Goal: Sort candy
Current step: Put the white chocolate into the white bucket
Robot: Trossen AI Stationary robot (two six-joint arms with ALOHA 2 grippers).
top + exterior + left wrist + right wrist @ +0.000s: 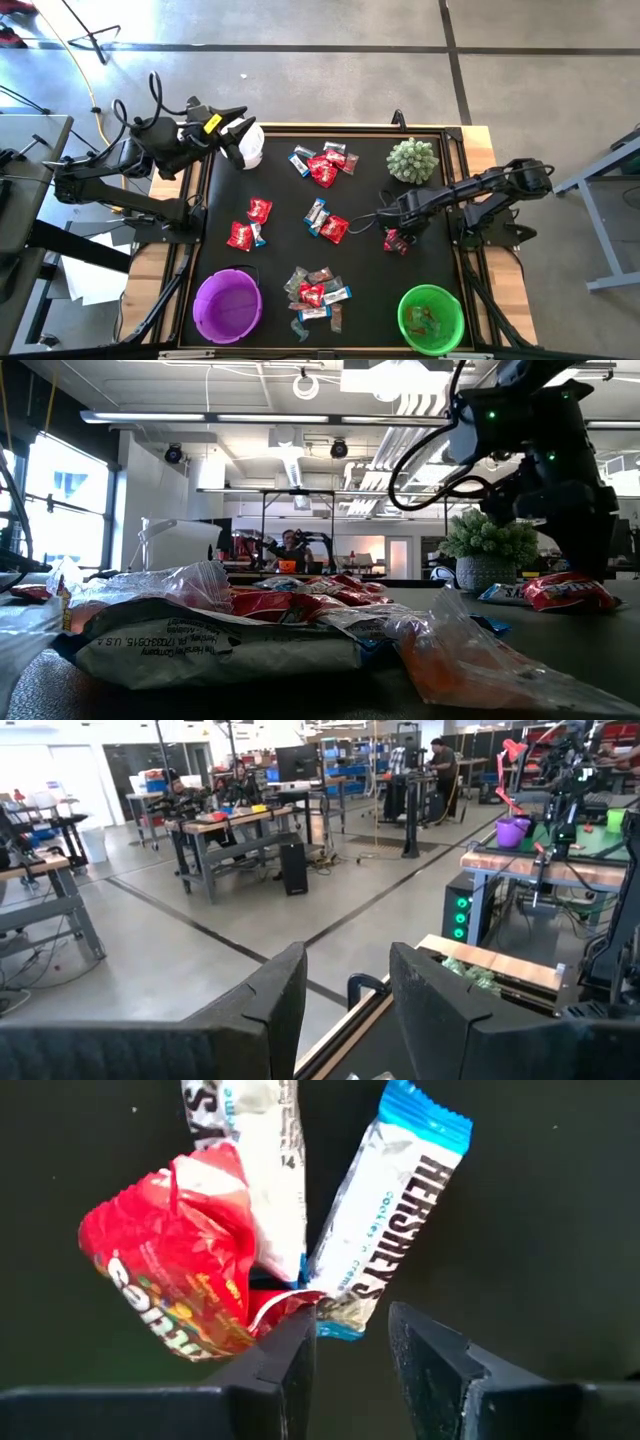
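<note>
The candy lies in several small heaps on the black mat (280, 250): red packets and blue-and-white bars at the far middle (325, 165), left (248, 225), centre (326, 221) and near middle (315, 295). My right gripper (383, 217) points down, open, just right of the centre heap. In the right wrist view its fingers (352, 1325) stand apart above the mat beside a red packet (170, 1265) and a blue-and-white bar (385, 1220), with nothing between them. Another red packet (397, 241) lies under that arm. My left gripper (348, 970) is raised and open, beside the white bowl (250, 146).
A purple bowl (227, 305) stands at the near left. A green bowl (431, 318) at the near right has some candy in it. A spiky pale green plant (412, 160) stands in the far right corner, close to my right arm. Bare mat lies between the heaps.
</note>
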